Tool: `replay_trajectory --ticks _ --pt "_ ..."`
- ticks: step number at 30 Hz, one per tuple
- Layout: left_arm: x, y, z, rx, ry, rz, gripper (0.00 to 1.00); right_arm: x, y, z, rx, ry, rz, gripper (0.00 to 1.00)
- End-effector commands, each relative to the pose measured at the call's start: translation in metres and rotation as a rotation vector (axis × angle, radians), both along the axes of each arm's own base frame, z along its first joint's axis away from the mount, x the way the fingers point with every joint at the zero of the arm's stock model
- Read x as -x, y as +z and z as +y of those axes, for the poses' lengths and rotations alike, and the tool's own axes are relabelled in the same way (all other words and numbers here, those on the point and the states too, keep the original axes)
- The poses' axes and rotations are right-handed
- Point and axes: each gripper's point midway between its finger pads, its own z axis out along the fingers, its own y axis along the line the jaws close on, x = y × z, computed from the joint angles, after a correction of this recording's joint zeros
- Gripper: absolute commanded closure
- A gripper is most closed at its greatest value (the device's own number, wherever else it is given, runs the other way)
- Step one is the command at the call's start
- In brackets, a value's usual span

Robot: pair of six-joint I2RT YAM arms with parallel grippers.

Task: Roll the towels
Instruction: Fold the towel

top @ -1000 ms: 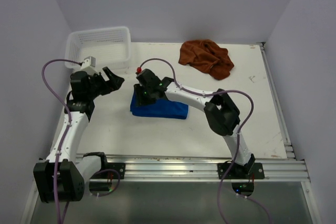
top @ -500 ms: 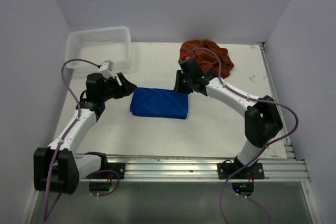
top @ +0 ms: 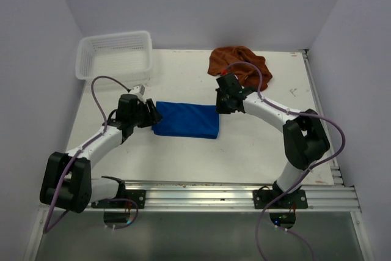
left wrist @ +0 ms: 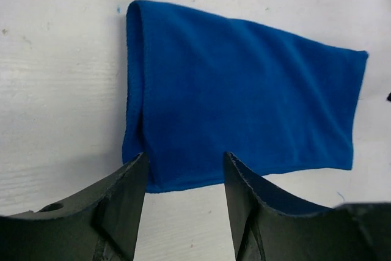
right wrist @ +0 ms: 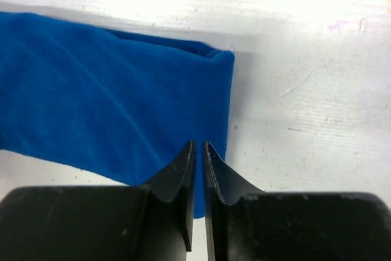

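Change, left arm [top: 101, 142]: a second ago its head sits by the white mesh basket [top: 113, 35], apart from the cloth; now it is at the left end of the blue towel [top: 186, 120].
Change, right arm [top: 272, 111]: a second ago its head is over the left part of the blue towel; now it is at the towel's right end, on the far corner.
Change, blue towel: hardly any since a second ago; still flat, a folded strip running left to right.
Left jaws: released, standing apart; in the left wrist view the near corner of the blue towel lies in the gap and neither finger presses it.
Right jaws: drawn almost together with only a thin slit, tips over the blue towel's right edge; whether any cloth is pinched, cannot tell.
Blue towel, place: mid-counter, between the two arm heads.
Rust-brown towel [top: 239, 67]: crumpled heap at the far edge of the counter [top: 269, 151], right of centre, just behind the right arm's head, not touching the blue towel.
Count, towels: two (one blue, one rust-brown).
Count, baskets: one, far left corner.
Count, arms: two.
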Motion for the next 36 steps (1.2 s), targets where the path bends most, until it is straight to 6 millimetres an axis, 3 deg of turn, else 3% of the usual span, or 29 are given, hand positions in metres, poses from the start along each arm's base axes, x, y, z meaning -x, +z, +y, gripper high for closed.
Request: replay_trajectory --ticks 1,3,11,21,25,36 --pt "0.001 -0.014 0.007 -0.067 0.027 0.006 0.45 -0.023 0.010 0.001 -0.002 0.003 -0.046 0.89" --pt "0.001 -0.017 0.005 -0.078 0.024 0.016 0.46 -0.031 0.007 0.002 -0.004 0.001 -0.045 0.93" --pt "0.007 -0.031 0.007 -0.124 0.034 0.061 0.50 -0.050 -0.014 0.011 0.004 0.019 -0.020 0.94" --pt "0.014 -0.048 0.008 -0.159 0.043 0.118 0.54 -0.048 -0.054 0.007 0.048 0.021 0.047 0.95" --pt "0.012 -0.046 0.007 -0.152 0.045 0.098 0.66 -0.047 -0.058 0.007 0.050 0.023 0.053 0.96" --pt "0.011 -0.042 0.004 -0.158 0.026 0.093 0.71 -0.046 -0.066 0.010 0.044 0.032 0.072 0.97"
